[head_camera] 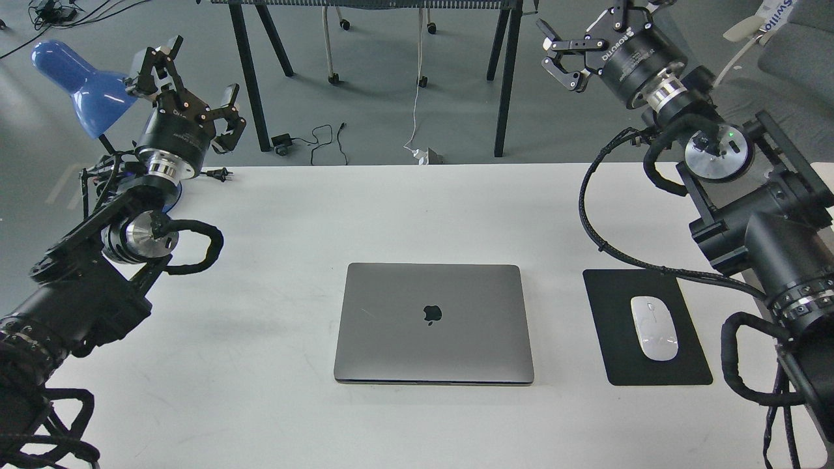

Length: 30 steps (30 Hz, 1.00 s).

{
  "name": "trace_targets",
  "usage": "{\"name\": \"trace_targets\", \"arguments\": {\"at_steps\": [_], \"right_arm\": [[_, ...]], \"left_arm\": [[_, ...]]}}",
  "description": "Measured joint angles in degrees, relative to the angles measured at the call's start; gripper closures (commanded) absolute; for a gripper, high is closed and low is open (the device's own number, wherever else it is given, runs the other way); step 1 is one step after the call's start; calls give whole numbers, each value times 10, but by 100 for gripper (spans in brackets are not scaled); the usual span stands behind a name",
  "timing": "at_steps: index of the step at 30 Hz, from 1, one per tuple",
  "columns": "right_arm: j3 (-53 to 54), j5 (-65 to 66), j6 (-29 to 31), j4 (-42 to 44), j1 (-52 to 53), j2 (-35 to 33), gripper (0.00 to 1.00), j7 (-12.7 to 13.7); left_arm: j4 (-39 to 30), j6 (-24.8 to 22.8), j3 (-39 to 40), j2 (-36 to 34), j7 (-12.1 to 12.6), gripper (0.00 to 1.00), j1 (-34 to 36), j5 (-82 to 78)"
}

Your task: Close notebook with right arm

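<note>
The notebook is a space-grey laptop lying shut and flat in the middle of the white table, its black apple logo facing up. My right gripper is open and empty, raised high above the table's far right corner, far from the notebook. Its arm runs down the right side. My left gripper is open and empty, held up at the far left beside the blue lamp.
A black mouse pad with a white mouse lies right of the notebook. A blue desk lamp stands at the far left corner. Black table legs and a grey chair stand beyond the table.
</note>
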State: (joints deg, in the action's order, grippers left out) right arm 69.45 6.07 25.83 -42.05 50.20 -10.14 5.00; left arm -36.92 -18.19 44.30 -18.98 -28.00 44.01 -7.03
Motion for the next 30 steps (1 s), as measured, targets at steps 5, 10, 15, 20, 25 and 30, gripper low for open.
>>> {"name": "trace_targets", "arguments": {"at_steps": [5, 10, 15, 20, 25, 30], "right_arm": [[1, -13, -1, -4, -33, 2, 0, 0], [10, -20, 3, -11, -48, 6, 0, 0], [13, -42, 5, -22, -49, 7, 0, 0], [14, -55, 2, -24, -58, 13, 0, -1], [7, -55, -11, -20, -61, 16, 0, -1], [3, -55, -22, -20, -60, 17, 0, -1]], "left_arm": [[0, 0, 0, 0, 0, 0, 0, 0], [0, 0, 0, 0, 0, 0, 0, 0], [0, 0, 0, 0, 0, 0, 0, 0], [0, 0, 0, 0, 0, 0, 0, 0], [0, 0, 0, 0, 0, 0, 0, 0], [0, 0, 0, 0, 0, 0, 0, 0]]}}
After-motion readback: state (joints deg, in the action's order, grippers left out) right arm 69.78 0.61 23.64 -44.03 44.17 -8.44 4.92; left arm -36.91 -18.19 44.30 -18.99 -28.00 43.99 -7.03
